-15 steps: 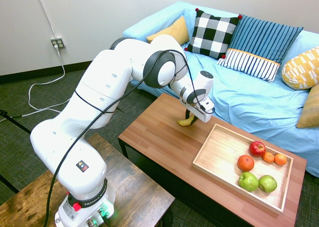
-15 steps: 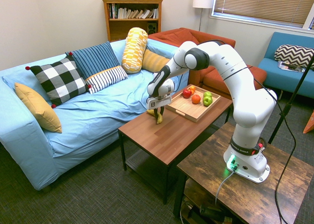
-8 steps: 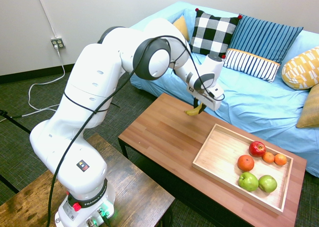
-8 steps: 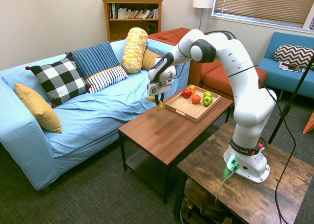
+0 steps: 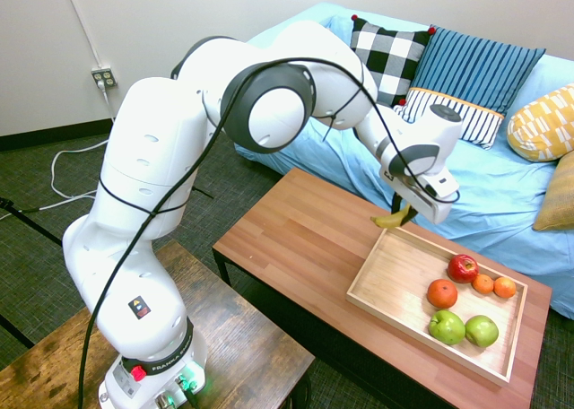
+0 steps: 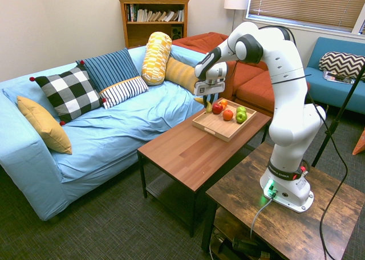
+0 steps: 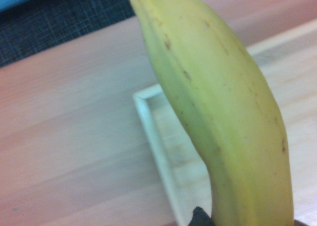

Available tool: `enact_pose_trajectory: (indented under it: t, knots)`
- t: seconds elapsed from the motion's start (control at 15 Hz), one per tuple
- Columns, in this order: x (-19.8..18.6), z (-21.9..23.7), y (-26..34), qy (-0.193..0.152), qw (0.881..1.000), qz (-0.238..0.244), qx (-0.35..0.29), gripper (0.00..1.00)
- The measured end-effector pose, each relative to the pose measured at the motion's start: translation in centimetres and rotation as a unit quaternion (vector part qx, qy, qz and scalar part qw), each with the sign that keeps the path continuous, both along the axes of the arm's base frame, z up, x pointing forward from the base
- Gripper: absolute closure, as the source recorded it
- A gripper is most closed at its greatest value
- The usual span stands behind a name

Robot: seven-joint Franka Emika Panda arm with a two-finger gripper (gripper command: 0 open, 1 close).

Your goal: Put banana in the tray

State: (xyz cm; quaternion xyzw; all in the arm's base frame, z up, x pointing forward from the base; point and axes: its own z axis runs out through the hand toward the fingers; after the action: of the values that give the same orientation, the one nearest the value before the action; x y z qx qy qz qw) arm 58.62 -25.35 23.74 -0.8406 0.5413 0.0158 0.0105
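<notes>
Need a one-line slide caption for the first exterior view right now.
White arm's gripper carries the banana in the air above the far left corner of the wooden tray, which holds apples and oranges.

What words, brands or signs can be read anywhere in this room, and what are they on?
Only one word can be read for sure.
Ring at the arm's base: the brand name FRANKA.
Small square sticker on the arm: coloured dots, no words.
Book spines on the shelf: too small to read.
Banana: no sticker or label showing.
</notes>
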Motion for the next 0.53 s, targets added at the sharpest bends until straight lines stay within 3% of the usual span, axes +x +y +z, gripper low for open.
enact_pose_trajectory:
  t: [0.27,0.53]
  knots:
    - [-4.1,-4.0,-4.7,0.030,0.999,-0.023,0.018,1.00]
    - [-5.4,-9.0,-6.0,0.051,0.998,-0.033,0.030,1.00]
